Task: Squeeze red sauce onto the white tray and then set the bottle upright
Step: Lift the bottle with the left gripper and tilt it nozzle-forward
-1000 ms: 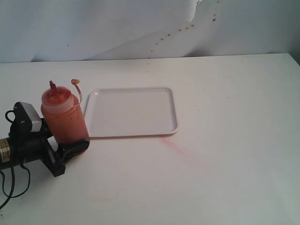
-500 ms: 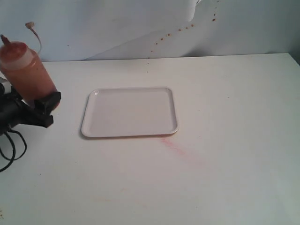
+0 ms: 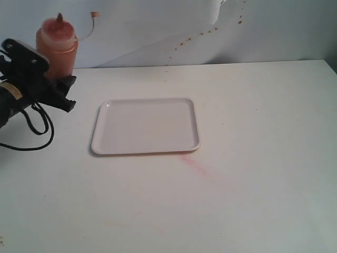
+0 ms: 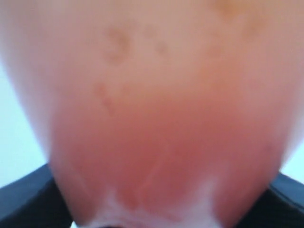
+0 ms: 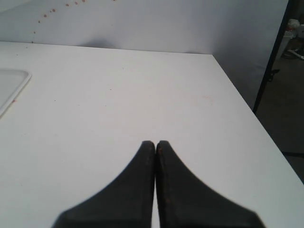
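Clamping the bottle (image 3: pixel 57 46) upright, the left gripper (image 3: pixel 57 79) is holding it well apart from the white tray (image 3: pixel 145 126), on its left, while the right gripper (image 5: pixel 156 147) is hanging closed over the table (image 3: pixel 253 158).

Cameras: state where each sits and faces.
Exterior view: off the arms, facing the wall across the table; left gripper holds the bottle left of the white tray.
Left wrist view: left arm, close on the bottle; dark fingers at corners.
Right wrist view: right arm, along the table; right gripper shut.
Shared: exterior and right wrist show the white tray.
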Tool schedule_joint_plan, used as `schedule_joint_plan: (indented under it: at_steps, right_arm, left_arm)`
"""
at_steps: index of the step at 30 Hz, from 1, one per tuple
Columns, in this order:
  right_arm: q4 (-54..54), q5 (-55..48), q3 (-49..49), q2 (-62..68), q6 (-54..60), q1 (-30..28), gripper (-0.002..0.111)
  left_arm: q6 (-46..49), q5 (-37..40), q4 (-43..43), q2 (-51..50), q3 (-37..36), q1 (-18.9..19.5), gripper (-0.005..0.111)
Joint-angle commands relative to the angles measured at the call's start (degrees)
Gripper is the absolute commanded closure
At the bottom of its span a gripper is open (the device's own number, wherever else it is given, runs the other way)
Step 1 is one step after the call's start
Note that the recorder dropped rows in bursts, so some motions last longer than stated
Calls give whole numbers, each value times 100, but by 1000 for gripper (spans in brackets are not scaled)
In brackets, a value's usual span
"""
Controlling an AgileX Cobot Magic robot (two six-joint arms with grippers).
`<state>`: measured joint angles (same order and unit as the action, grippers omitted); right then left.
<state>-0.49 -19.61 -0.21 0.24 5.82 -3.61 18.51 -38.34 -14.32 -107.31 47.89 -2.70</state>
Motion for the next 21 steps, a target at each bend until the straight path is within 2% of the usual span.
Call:
schedule_joint_plan:
  at_steps: [1, 6, 9, 21]
  right_arm:
    - [13, 58, 21, -24, -22, -44, 108]
    - [13, 58, 21, -24, -22, -44, 108]
    - [13, 58, 21, -24, -22, -44, 108]
    - [13, 58, 21, -24, -22, -44, 108]
  left_arm:
    - [1732, 386, 1097, 52, 274, -425, 107]
    - [3169, 491, 1715, 52, 274, -798, 107]
    - [3893, 491, 2246, 52, 274, -886, 107]
    - [4048, 475, 2290, 52, 274, -886, 107]
